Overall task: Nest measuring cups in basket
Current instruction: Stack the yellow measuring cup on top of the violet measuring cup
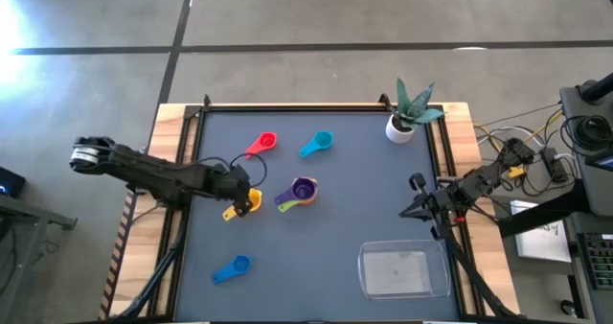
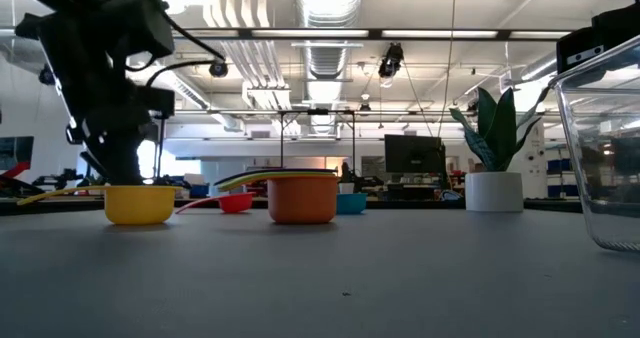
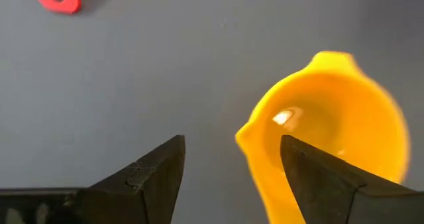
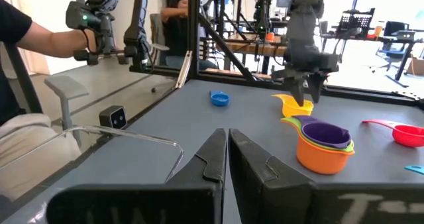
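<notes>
My left gripper (image 1: pixel 245 192) is open and points down over the yellow cup (image 1: pixel 245 203), left of the table's middle. In the left wrist view one finger (image 3: pixel 318 177) stands over the cup's hollow (image 3: pixel 331 131) and the other (image 3: pixel 152 177) outside its wall. I cannot tell whether they touch it. The cup stands on its base (image 2: pixel 140 204). A purple cup sits in a green one in an orange one (image 1: pixel 300 193). Red (image 1: pixel 262 143), light blue (image 1: pixel 318 144) and blue (image 1: pixel 233 268) cups lie apart. The clear basket (image 1: pixel 403 269) is near right. My right gripper (image 1: pixel 418 207) is shut and empty at the right.
A white pot with a green plant (image 1: pixel 402 123) stands at the far right corner. A raised frame (image 1: pixel 287 106) runs around the dark mat. A person (image 4: pixel 40 38) shows beyond the table in the right wrist view.
</notes>
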Controlling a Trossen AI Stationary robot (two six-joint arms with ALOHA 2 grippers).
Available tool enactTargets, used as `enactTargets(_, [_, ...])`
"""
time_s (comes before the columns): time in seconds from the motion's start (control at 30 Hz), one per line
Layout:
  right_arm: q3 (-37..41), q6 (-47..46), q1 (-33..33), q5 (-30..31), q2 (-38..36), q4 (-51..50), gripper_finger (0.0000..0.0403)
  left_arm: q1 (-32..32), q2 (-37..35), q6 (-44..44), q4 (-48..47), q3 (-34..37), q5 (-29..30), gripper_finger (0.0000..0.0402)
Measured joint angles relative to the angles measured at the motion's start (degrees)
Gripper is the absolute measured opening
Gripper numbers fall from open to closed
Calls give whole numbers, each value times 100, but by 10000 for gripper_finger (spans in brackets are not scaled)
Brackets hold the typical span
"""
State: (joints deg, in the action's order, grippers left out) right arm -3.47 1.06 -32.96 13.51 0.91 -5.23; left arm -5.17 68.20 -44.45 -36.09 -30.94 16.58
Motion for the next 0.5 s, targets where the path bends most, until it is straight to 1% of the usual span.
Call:
enactTargets(0.1, [-1,0,1,-1,0,-1,9,45,232,49,-6,1,3,205])
enactTargets(0.17, [0,0,1,1,-1,-1,9,46,356,92,-4,0,58,169])
enactTargets(0.23, [1,0,1,0,0,-1,9,59,420,128,-5,-16,65,115])
enactTargets(0.3, [0,0,0,0,0,0,9,68,426,234,-3,-106,65,50])
enactTargets(0.33, [1,0,1,1,0,-1,9,80,403,288,1,-167,60,26])
enactTargets(0.37, [0,0,0,1,0,-1,9,101,359,356,-7,-256,38,15])
enactTargets(0.5, [-1,0,-1,-1,0,-1,9,146,174,730,-210,-913,27,7])
